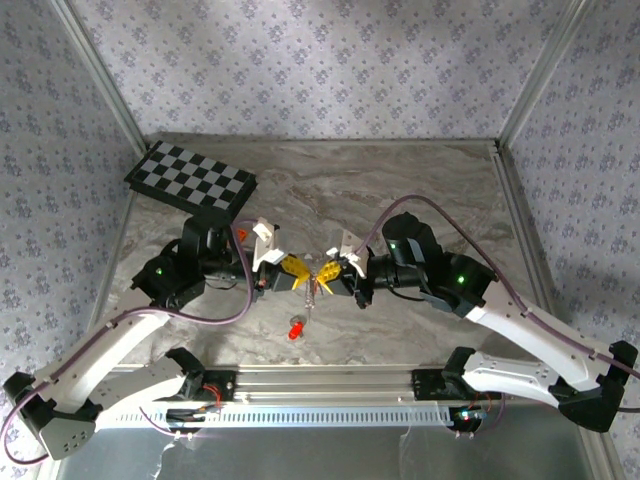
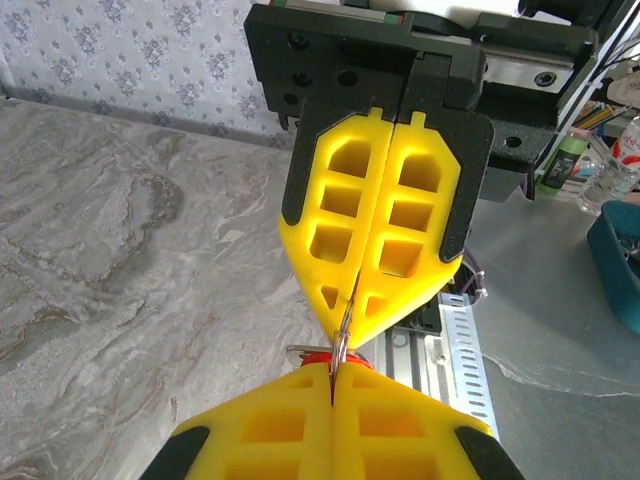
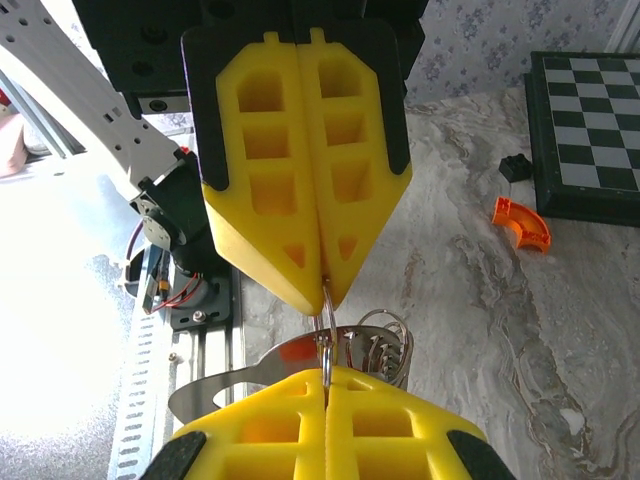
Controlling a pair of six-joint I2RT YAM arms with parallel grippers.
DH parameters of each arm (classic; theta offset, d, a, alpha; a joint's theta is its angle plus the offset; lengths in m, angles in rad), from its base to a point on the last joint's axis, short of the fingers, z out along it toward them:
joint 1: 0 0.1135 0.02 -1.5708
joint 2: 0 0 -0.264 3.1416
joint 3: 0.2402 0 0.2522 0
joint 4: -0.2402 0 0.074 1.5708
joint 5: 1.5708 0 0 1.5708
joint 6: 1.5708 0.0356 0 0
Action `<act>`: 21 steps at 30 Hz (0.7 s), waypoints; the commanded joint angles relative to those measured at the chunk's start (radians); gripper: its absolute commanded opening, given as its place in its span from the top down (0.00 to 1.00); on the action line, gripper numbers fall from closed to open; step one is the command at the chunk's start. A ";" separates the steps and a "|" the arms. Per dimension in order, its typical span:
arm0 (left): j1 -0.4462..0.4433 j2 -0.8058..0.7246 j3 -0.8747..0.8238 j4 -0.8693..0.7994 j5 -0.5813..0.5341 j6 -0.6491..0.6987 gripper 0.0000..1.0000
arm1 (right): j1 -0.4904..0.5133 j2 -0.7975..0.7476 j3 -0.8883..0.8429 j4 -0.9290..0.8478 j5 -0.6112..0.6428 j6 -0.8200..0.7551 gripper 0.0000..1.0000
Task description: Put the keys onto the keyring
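The left gripper (image 1: pixel 303 274) has its yellow fingers pressed tight together, pinching the thin wire of the keyring (image 3: pixel 326 338) at their very tips, above the middle of the marbled tabletop (image 1: pixel 420 190) toward its front edge. Behind that arm, at the back-left corner, sits a checkerboard (image 1: pixel 190 180), with a small black block (image 3: pixel 515 168) and an orange curved piece (image 3: pixel 522 222) lying just beside it. A key (image 1: pixel 295 329) with a red head hangs from the keyring, just below the pinch. The keyring hangs in the air between the two arms, a ridged, coil-like loop (image 3: pixel 386 345) dangling by it. The right gripper (image 1: pixel 324 274) meets the left tip to tip, its fingers likewise clamped on that same wire.
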State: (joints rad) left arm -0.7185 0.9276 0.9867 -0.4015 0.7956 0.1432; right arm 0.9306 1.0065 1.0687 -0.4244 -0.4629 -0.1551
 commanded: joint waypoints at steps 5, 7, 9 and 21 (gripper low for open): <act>-0.017 0.015 0.082 -0.082 -0.013 0.077 1.00 | 0.030 0.018 0.054 -0.022 0.018 -0.036 1.00; -0.017 0.019 0.092 -0.102 -0.014 0.089 1.00 | 0.033 0.018 0.054 -0.022 0.021 -0.036 1.00; -0.018 0.022 0.098 -0.119 -0.016 0.100 1.00 | 0.034 0.020 0.054 -0.024 0.024 -0.037 1.00; -0.029 0.045 0.127 -0.156 -0.029 0.128 1.00 | 0.056 0.035 0.072 -0.061 0.054 -0.059 1.00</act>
State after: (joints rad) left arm -0.7364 0.9710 1.0710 -0.5648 0.7563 0.2474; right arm 0.9699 1.0370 1.1027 -0.4847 -0.4129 -0.1894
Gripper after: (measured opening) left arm 0.047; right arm 0.051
